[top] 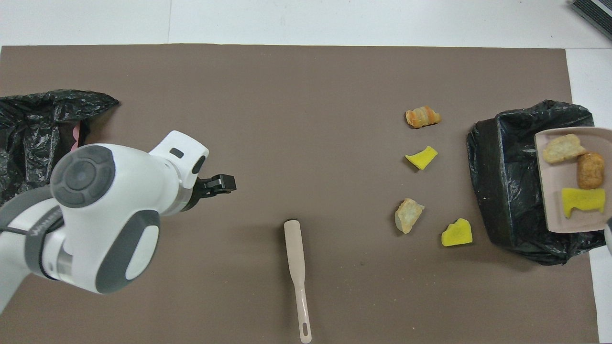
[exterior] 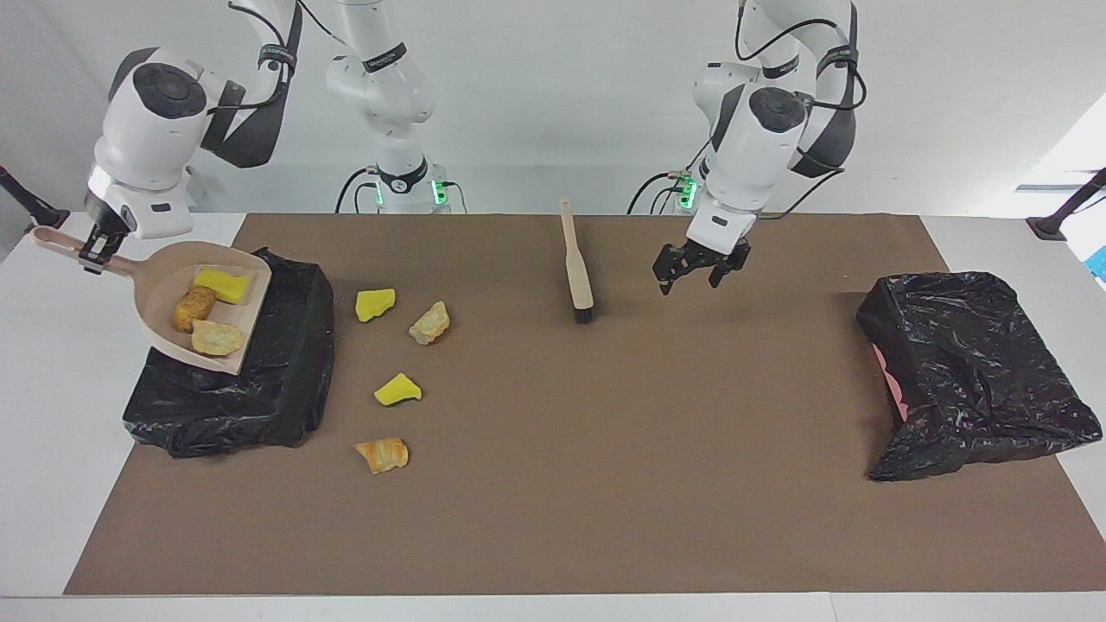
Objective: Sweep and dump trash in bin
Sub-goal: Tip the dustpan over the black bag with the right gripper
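My right gripper [exterior: 91, 253] is shut on the handle of the beige dustpan [exterior: 226, 333], which hangs tilted over the black-lined bin [exterior: 259, 389] with its lip lowest. Three pieces of trash lie in the pan [top: 554, 200]. Several more lie on the mat beside the bin: yellow trash chunks [exterior: 375, 304] [exterior: 397, 390], a tan trash piece [exterior: 429, 323] and a bread-like trash piece [exterior: 382, 454]. The brush [exterior: 577, 272] lies loose on the mat. My left gripper [exterior: 689, 285] hangs open over the mat beside the brush, holding nothing.
A second black bag [exterior: 968, 371] sits at the left arm's end of the brown mat [exterior: 605, 484]. In the overhead view the left arm's wrist covers part of that bag [top: 33, 124].
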### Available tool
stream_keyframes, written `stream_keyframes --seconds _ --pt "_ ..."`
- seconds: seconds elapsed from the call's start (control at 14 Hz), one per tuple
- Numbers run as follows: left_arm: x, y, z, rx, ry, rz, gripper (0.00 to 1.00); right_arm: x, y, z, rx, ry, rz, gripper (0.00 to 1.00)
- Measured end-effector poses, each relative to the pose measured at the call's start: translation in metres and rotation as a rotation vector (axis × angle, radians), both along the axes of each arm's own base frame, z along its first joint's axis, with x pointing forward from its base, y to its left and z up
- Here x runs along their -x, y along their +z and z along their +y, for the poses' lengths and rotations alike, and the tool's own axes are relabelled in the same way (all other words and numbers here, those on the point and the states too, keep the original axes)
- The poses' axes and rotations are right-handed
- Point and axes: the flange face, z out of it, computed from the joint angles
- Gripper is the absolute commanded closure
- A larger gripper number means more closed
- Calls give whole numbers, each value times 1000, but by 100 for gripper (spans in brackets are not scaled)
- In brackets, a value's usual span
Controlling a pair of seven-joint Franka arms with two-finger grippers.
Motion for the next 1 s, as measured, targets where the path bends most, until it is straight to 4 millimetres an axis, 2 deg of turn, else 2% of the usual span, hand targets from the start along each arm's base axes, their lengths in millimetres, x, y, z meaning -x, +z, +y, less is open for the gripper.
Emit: stream_keyframes --seconds 0.21,0.43,0.71,1.0 --pt "-26 25 51 -6 -91 -22 0 -1 -7 26 88 36 18 100" --pt "-41 49 97 -13 -162 -39 0 0 1 46 172 39 36 100" --pt "-53 81 151 -20 -189 -65 0 2 11 48 237 55 40 100" --pt "-57 101 186 -28 -213 -80 0 5 17 44 286 45 50 100"
